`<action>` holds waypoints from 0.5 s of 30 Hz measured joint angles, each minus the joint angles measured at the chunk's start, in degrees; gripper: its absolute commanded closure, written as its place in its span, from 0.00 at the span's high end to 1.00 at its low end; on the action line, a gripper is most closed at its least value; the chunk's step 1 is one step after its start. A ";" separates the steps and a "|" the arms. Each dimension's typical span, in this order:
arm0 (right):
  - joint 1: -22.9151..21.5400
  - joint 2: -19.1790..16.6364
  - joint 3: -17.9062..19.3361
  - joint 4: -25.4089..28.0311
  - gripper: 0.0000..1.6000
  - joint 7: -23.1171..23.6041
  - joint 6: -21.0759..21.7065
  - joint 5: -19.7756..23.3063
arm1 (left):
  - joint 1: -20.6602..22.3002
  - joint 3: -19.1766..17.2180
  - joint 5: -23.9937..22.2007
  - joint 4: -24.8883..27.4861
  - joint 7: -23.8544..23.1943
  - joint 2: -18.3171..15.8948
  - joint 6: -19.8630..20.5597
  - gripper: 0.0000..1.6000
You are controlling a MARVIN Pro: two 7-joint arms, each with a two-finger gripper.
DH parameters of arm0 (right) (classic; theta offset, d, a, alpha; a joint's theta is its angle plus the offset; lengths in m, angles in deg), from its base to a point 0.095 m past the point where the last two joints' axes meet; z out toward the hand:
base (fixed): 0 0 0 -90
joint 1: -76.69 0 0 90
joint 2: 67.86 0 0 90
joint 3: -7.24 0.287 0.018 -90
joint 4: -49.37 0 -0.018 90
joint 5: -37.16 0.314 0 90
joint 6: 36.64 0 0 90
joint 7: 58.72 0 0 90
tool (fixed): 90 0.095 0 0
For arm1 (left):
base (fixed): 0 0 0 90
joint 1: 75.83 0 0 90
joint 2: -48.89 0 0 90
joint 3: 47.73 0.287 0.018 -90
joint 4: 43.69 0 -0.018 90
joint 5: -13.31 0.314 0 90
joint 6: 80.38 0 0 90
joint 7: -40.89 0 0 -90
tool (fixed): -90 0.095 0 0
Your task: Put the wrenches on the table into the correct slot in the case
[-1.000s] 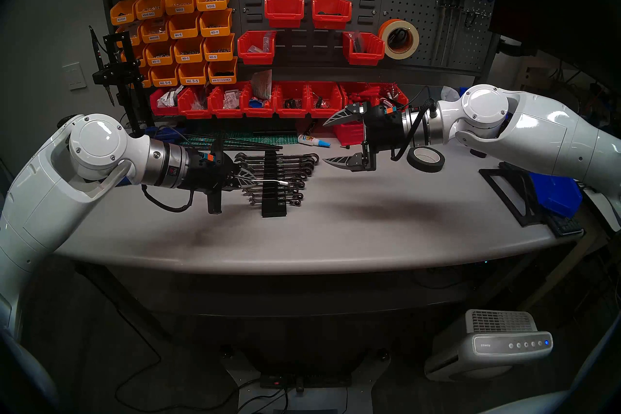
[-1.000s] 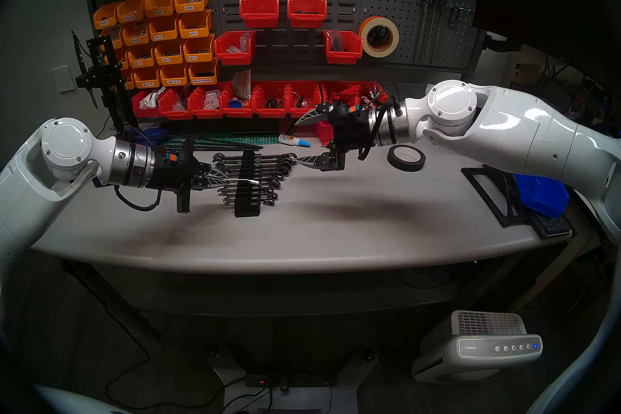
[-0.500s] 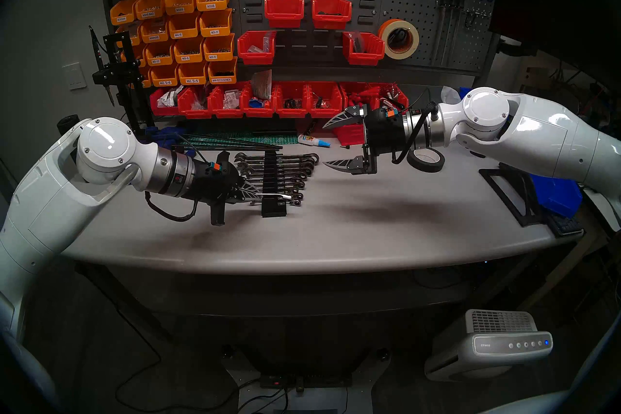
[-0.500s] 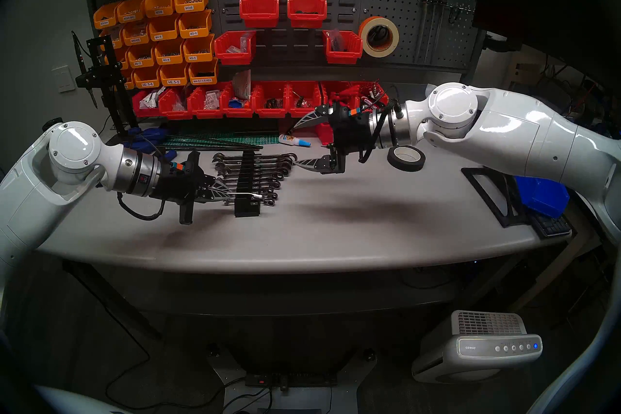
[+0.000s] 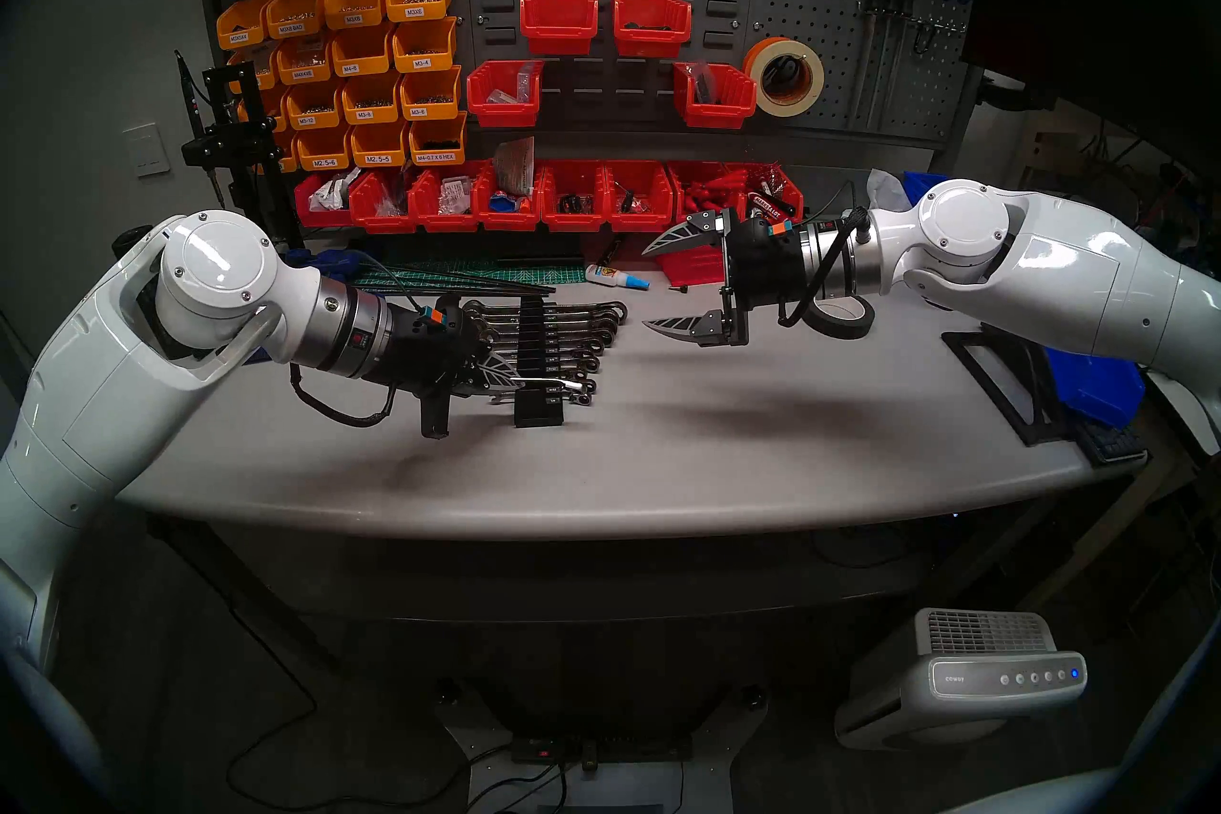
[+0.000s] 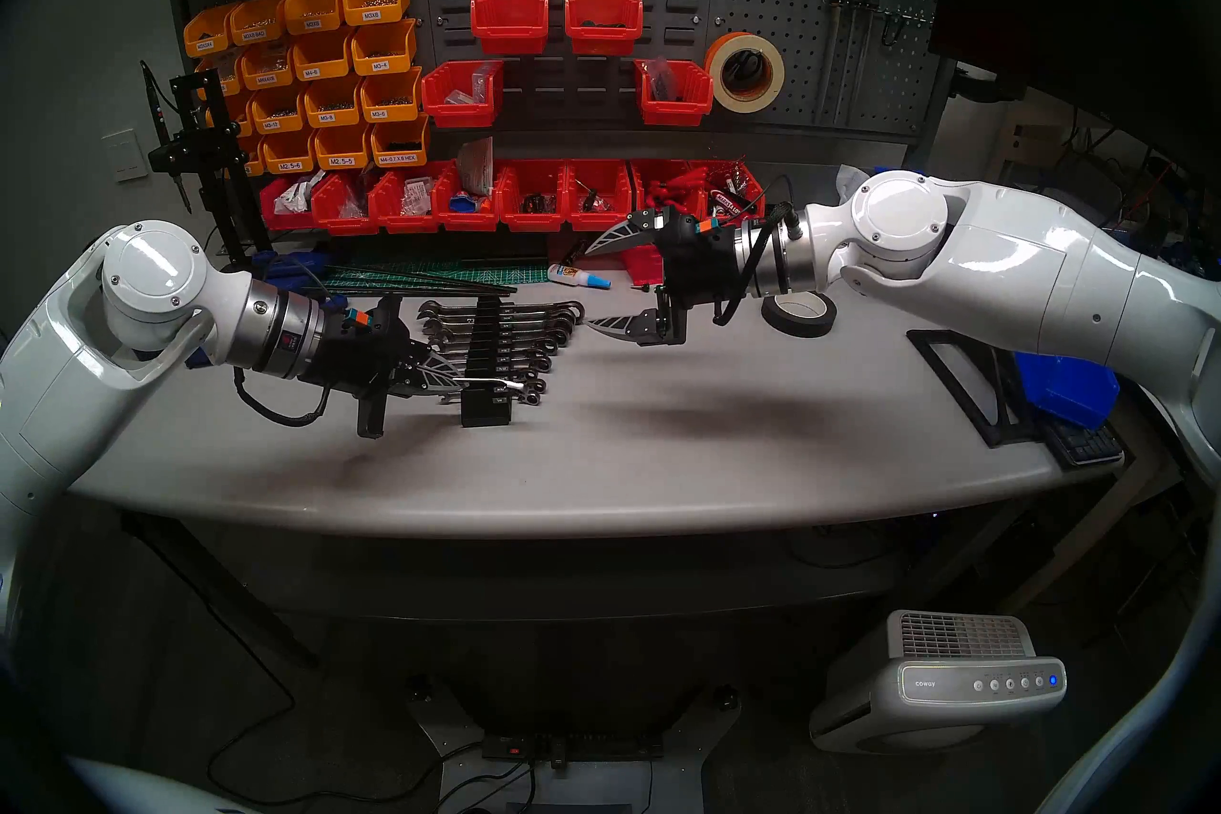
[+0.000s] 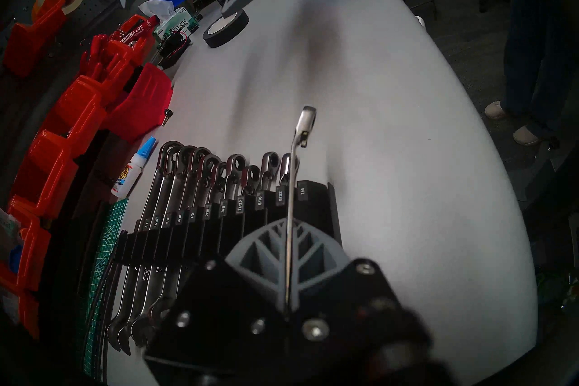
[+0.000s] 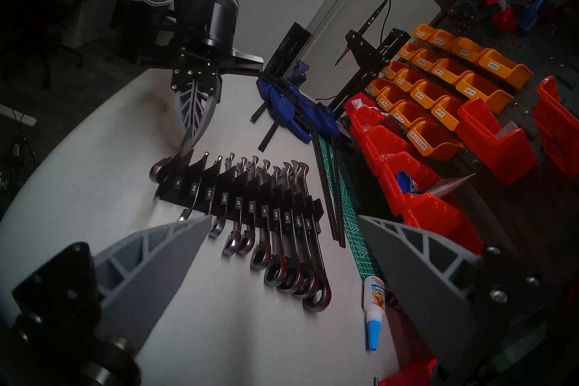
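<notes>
- Chrome is gleaming in the left gripper (image 7: 289, 253): its fingers are clamped tight on the small wrench (image 7: 293, 188), pinching the shank so the ratchet ring is sticking out ahead.
- That wrench's long axis is running crosswise over the black case (image 5: 538, 360), parallel to the wrenches already racked, and it is hanging above the near, small-size end.
- In the left wrist view the shank is lying between the labels 9/32 and 1/4; the 1/4 slot (image 7: 313, 197) is looking empty, so I'm judging that as the target, just to one side of the shank.
- Whether the shank is already touching the case is too close to call.
- The left arm is clearly the nearer one; the right gripper (image 5: 680, 284) is hovering to the right of the case with its jaws spread wide, holding nothing.
- The case is sitting on the grey bench (image 5: 661, 462), left of centre, and every other slot that shows is carrying a wrench, largest at the back, smallest at the front.
- No loose wrench is showing on the bench, so this is looking like the last placement.
- Behind it, the row of red bins (image 5: 528, 198) is holding small hardware and packets; the orange bins (image 5: 370, 66) on the pegboard are holding screws.
- Next move, as I'm reading it: a small sideways shift toward the 1/4 label, then straight down with the shank level.
</notes>
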 measured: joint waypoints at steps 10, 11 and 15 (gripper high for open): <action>0.05 -0.36 -0.25 -0.80 1.00 0.32 -0.96 0.02 | 1.83 1.30 2.52 -1.70 -0.90 1.35 2.67 0.00; 0.05 -0.37 -0.29 -0.94 1.00 0.41 -1.05 0.03 | 2.01 1.41 2.80 -2.00 -0.98 1.53 2.91 0.00; 0.05 -0.38 -0.38 -1.35 1.00 0.66 -1.35 0.06 | 2.50 1.67 3.65 -2.73 -1.33 1.92 3.31 0.00</action>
